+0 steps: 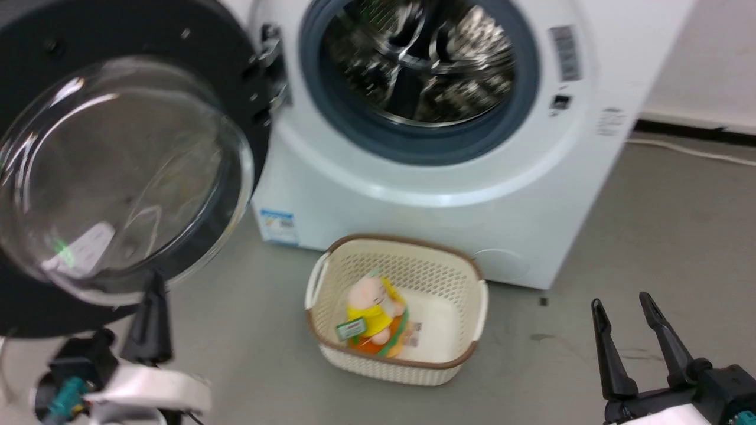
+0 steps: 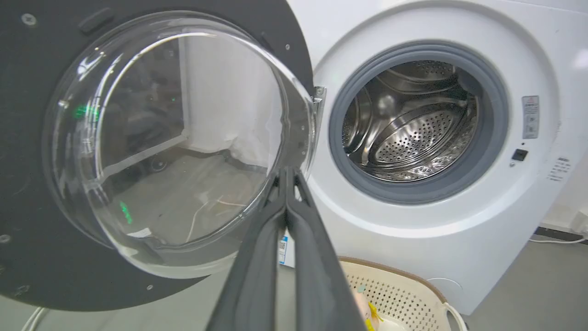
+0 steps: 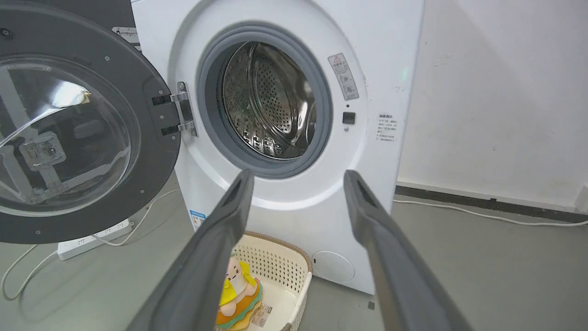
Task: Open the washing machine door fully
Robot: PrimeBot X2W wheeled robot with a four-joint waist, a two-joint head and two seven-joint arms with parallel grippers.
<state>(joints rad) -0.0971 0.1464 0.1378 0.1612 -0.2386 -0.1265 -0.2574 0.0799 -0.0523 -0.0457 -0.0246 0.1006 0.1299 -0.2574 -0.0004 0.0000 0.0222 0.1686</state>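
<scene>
Currently the washing machine door (image 1: 136,29) stands swung wide, left of the washing machine (image 1: 425,195). We judge it rigid and fairly heavy, with slick, breakable glass (push on the black rim, far from the hinge (image 3: 183,110)). The left gripper (image 2: 285,174) is pressed together and empty; the right gripper (image 1: 620,301) is spread and empty. The right wrist view exposes the hinge, and the left wrist view shows fingertips at the glass edge.

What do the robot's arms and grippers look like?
Both the left gripper and the right gripper have two long, slim, dark jaws tapering to points, on black bases. The left wrist is a white shell with a teal connector.
</scene>
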